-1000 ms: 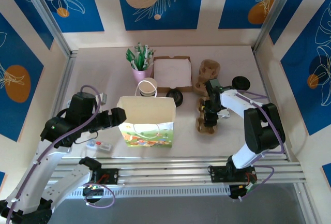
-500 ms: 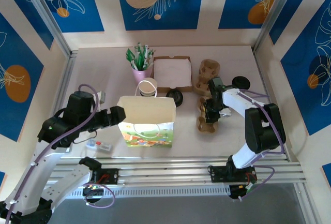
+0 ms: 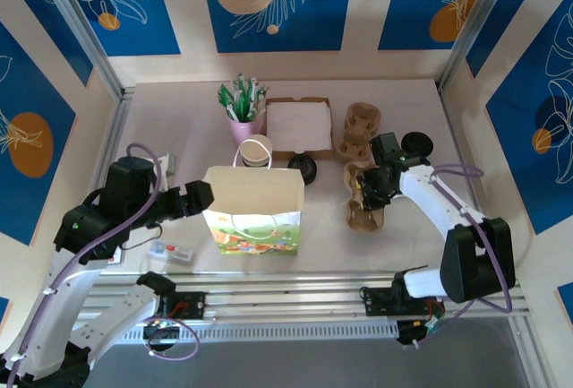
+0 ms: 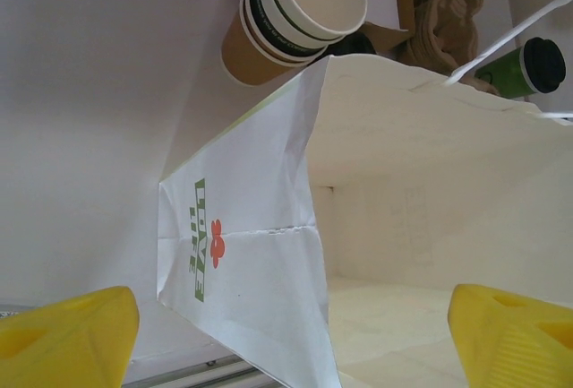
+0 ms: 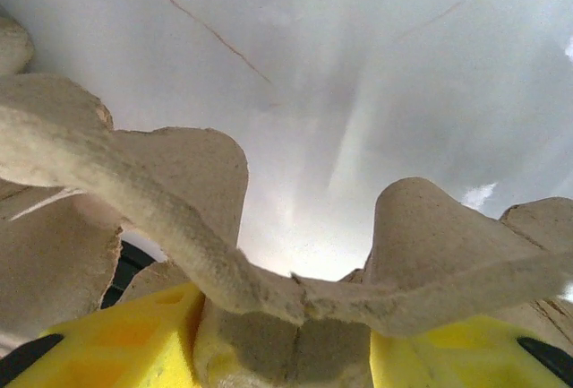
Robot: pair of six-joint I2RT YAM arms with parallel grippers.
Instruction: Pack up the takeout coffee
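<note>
The coffee cup (image 4: pixel 526 65), dark green with a black lid, is to the right of the paper bag (image 3: pixel 252 193), close to the cardboard carrier (image 3: pixel 363 213), and it stands upright on the table. It does not sit in a pocket of the carrier. The right gripper (image 5: pixel 286 349) pinches the thin middle ridge of this carrier between its yellow fingers. The left gripper (image 3: pixel 200 197) is at the left side of the bag with its jaws spread wide, so nothing holds the bag. The main risk, I think, is that the soft ridge bends or tears. Also, if the carrier hits the rim of the bag on the way in, the free bag can slide or fall toward the stack of cups (image 4: pixel 295 12).
</note>
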